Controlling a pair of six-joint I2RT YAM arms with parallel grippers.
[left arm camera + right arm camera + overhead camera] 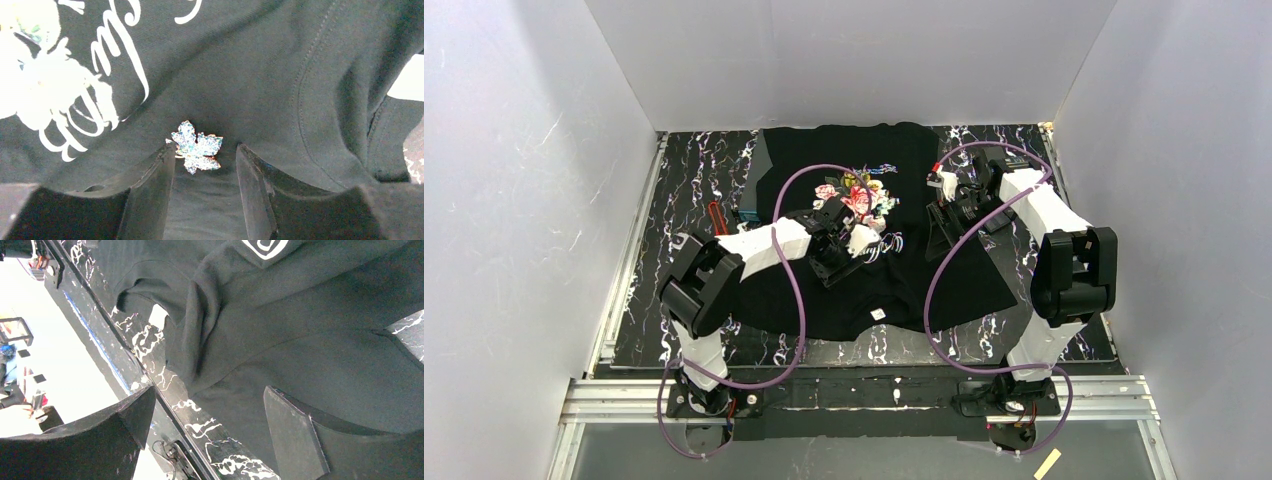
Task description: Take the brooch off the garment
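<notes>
Brooch (196, 152): leaf-shaped, glittery, on shirt (280, 75) at 5 o'clock from white lettering (120, 65); pin itself hidden, not made out in top view. Left gripper (205, 156) fingers (252, 190) partly apart, flanking it, unclamped. Right gripper (210, 400) spread wide over shirt edge, empty.

The garment (894, 290), a black T-shirt printed with pink roses (856, 197) and white cursive lettering (116, 55), lies spread and rumpled on the desk (686, 190), its small white neck label (877, 313) toward the near edge, while the brooch (196, 152), a glittering blue-green maple leaf, sits on plain fabric near the lettering.
</notes>
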